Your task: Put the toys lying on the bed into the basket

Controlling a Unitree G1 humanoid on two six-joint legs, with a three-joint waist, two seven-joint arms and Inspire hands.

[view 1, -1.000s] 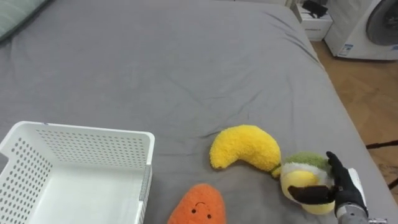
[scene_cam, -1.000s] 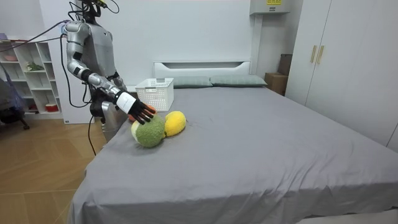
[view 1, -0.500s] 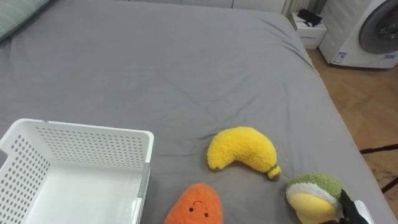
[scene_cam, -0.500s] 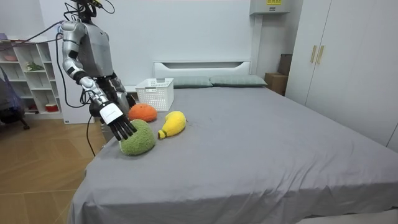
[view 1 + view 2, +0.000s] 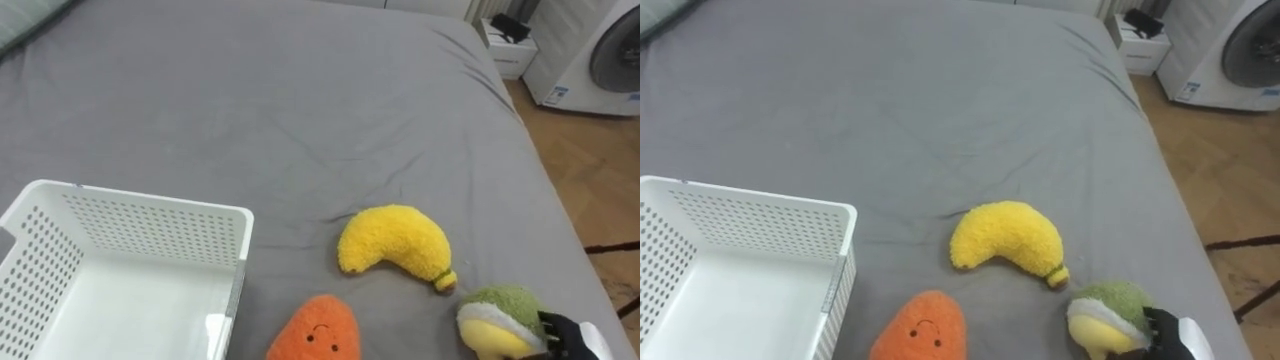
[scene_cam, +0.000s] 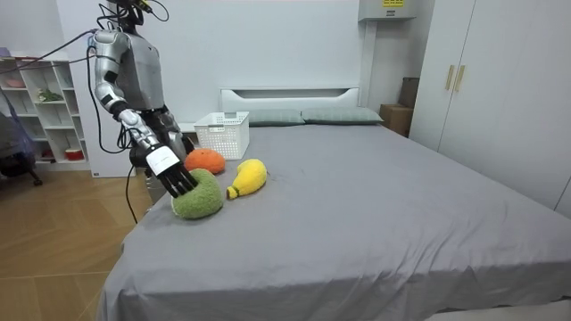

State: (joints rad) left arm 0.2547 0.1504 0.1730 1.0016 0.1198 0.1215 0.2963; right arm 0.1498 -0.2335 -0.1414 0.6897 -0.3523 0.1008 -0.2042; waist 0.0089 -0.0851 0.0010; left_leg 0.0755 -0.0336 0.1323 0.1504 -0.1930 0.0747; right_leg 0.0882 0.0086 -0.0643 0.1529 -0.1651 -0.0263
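Grey-sheeted bed (image 5: 300, 120), seen from above. The landmark is the white perforated plastic basket (image 5: 150, 198), an open-topped rectangle sitting on the sheet with nothing visible inside it.

Toys, all placed from the basket:
- The orange plush carrot with a small stitched face (image 5: 318, 332) lies just right of the basket's near right corner. It is close to the wall, but I cannot tell if they touch.
- The yellow plush banana (image 5: 395, 245) lies right of the basket, past the carrot and a little farther up the bed. It is curved, with a brown stub end pointing away from the basket. It is apart from the carrot.
- The round green plush with a pale yellow face (image 5: 495, 318) is the farthest right of the basket, beyond the banana's stub end and near the bed's side edge. It rests on the sheet and is not in the basket.

The right hand (image 5: 568, 338) is on the side of the green plush away from the basket, touching it. In the room view its dark fingers (image 6: 183, 183) look straight and close together, pointing down along the plush's flank. Whether the thumb wraps the toy I cannot tell.

In the room view the robot stands upright on the wooden floor (image 6: 62, 250) beside the bed, close to the basket, with its right arm reaching down to the green plush. All three toys lie on the sheet outside the basket.

A white washing machine (image 5: 600, 55) stands well beyond the basket, off the bed's far right corner.
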